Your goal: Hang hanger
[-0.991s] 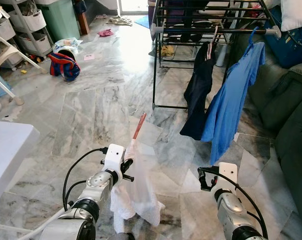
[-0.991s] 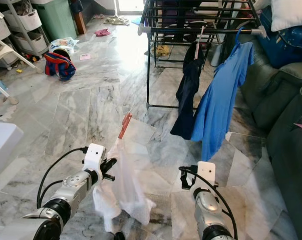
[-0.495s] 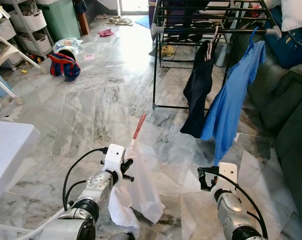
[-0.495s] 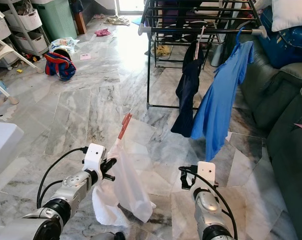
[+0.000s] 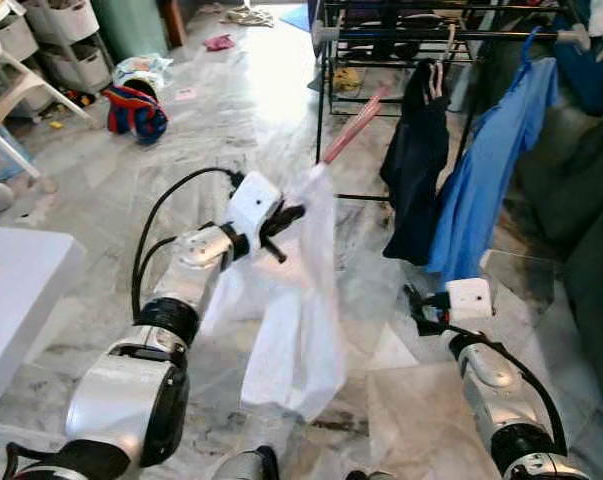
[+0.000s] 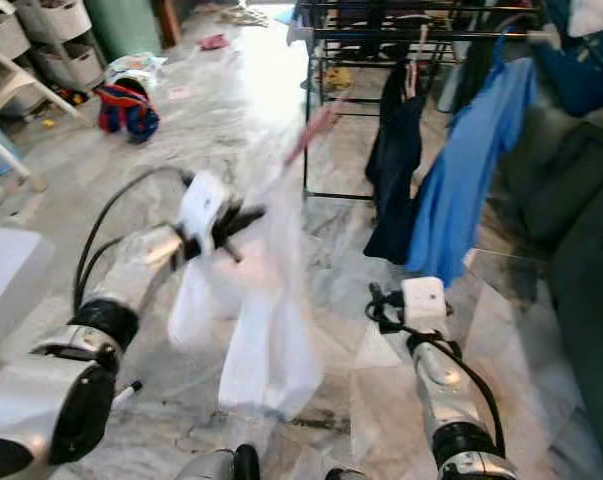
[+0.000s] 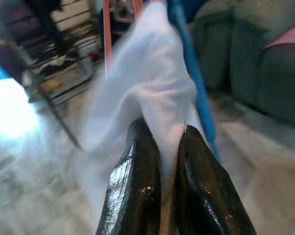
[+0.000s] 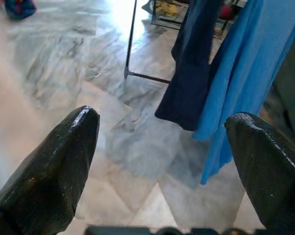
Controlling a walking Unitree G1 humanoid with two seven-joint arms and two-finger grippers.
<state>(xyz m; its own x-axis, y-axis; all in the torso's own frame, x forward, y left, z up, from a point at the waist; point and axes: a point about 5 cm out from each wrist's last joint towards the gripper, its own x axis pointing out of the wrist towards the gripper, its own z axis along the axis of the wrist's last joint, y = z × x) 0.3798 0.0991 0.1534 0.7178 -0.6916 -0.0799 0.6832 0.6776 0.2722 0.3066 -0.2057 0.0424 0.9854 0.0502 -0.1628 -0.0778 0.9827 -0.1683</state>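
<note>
Left end effector (image 5: 281, 218) raised (hanger (image 5: 353, 128) too), marble floor (image 5: 231, 130)

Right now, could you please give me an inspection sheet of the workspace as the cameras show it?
Surface: grey marble floor, glare patch near the rack.
Job's things: white garment on a pink hanger, raised toward the black drying rack; navy garment and blue shirt already hang there.
Clutter: red and blue bag, scattered items on the floor near the shelves.
Grippers: left gripper has its jaws shut on the white garment; right gripper has jaws open, holding nothing, low beside the rack.
Cables: black cables loop off both wrists.
Surroundings: dark sofa on the right, white table on the left.
</note>
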